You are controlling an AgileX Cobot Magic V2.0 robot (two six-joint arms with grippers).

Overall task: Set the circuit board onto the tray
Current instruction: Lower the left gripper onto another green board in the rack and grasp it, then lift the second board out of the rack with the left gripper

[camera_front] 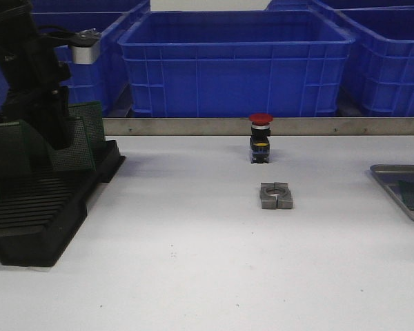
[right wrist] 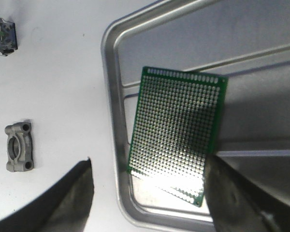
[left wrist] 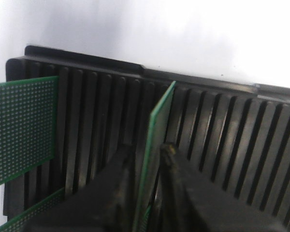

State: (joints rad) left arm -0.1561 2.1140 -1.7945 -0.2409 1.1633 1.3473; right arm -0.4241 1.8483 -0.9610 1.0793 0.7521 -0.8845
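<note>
A black robot arm (camera_front: 29, 76) reaches over a black slotted plastic rack (camera_front: 41, 207) holding green perforated circuit boards (camera_front: 76, 138); a silver-grey metal tray (camera_front: 393, 183) sits far right.

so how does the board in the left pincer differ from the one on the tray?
The board at the left pincer stands on edge in the black rack; the board on the tray lies flat inside the tray. The rack board sits between the pincer fingers; the tray board is free, the right pincer open over it. Both are green perforated prototype boards.
</note>
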